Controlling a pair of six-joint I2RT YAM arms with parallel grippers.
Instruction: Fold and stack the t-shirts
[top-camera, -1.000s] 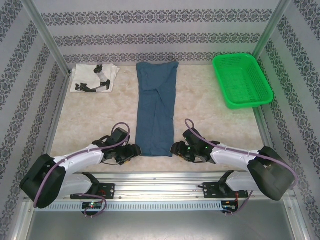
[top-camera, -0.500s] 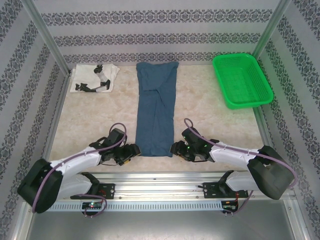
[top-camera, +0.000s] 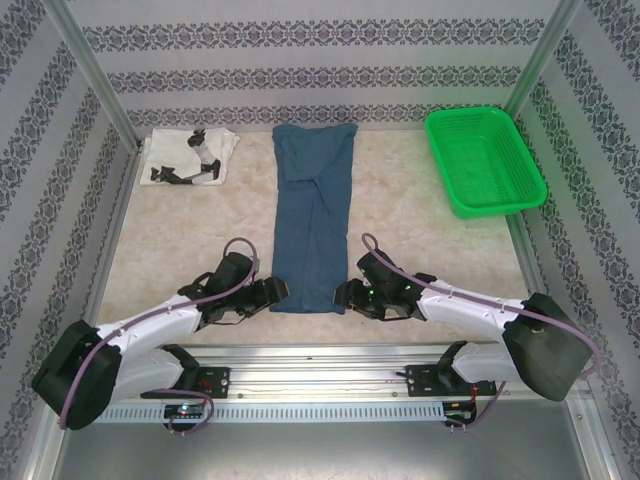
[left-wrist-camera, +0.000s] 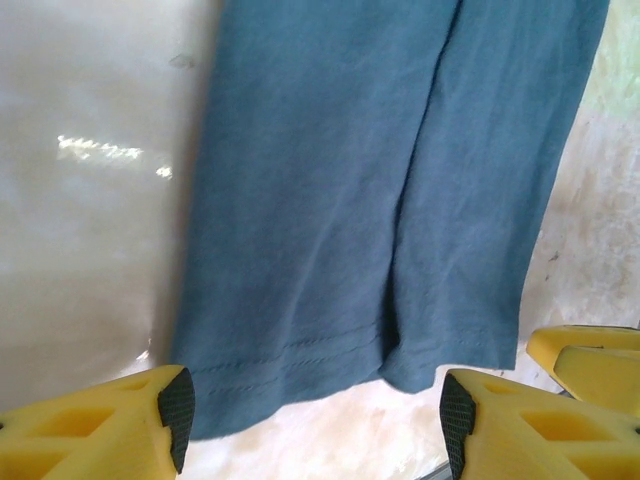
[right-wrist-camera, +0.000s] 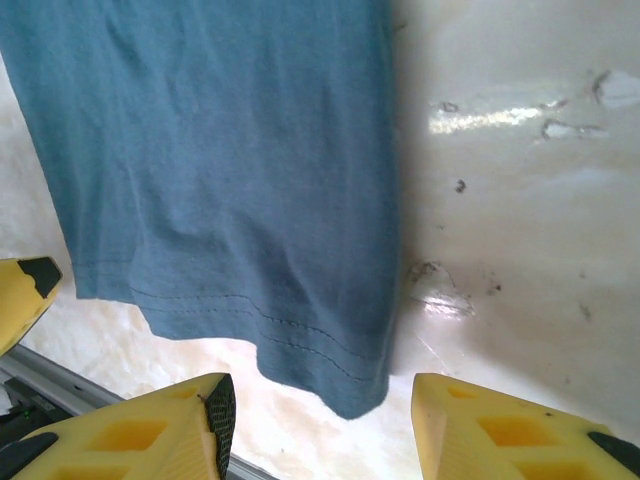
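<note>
A plain dark blue-teal short-sleeved cloth t-shirt is lying in the middle of the cream marbled desk. It is folded into a long narrow strip running from the far edge toward the near edge, with its stitched hem at the near end. A smaller folded white t-shirt with black printed marks is sitting at the far left corner, well apart from the blue one. A bright green plastic mesh basket is resting at the far right.

The left gripper is hovering at the near left corner of the blue shirt's hem. In the left wrist view this gripper is standing with its yellow fingers spread wide, the hem lying between them, and nothing is being gripped.

The right gripper is sitting at the near right corner of the hem. In the right wrist view this gripper is likewise holding its fingers apart, with the shirt's corner hanging just between them, and it is clasping nothing.
</note>
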